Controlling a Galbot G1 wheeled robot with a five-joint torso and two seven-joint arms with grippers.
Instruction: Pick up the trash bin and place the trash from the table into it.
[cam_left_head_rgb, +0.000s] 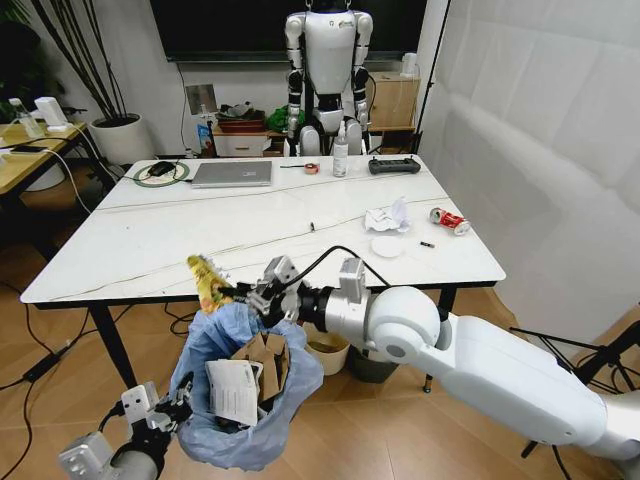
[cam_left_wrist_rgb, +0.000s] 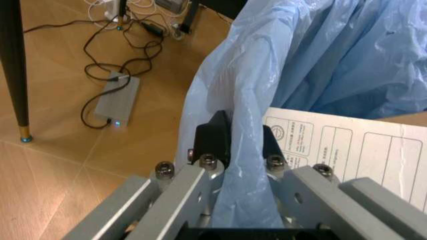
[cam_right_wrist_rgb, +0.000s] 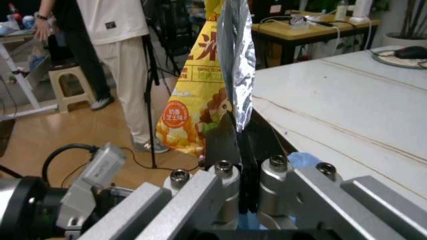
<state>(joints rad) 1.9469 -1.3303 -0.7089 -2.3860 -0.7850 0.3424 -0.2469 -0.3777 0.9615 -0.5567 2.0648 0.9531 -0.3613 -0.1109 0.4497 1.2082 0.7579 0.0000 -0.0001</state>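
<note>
Head cam: high, looking forward and down over the white marble-look surface (cam_left_head_rgb: 250, 235). Left wrist cam: close behind its fingers (cam_left_wrist_rgb: 212, 137), facing the crinkled light-blue bag-lined bin (cam_left_wrist_rgb: 320, 60), shared with head. Right wrist cam: close behind its fingers (cam_right_wrist_rgb: 223, 145), gripping the yellow foil wrapper (cam_right_wrist_rgb: 200, 95), surface beyond.

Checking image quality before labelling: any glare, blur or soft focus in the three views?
Head view: evenly lit, sharp, soft shadows under the table. Left wrist view: left gripper and trash bin bag slightly soft. Right wrist view: glare on the yellow wrapper foil held by the right gripper; background mildly blurred.
</note>
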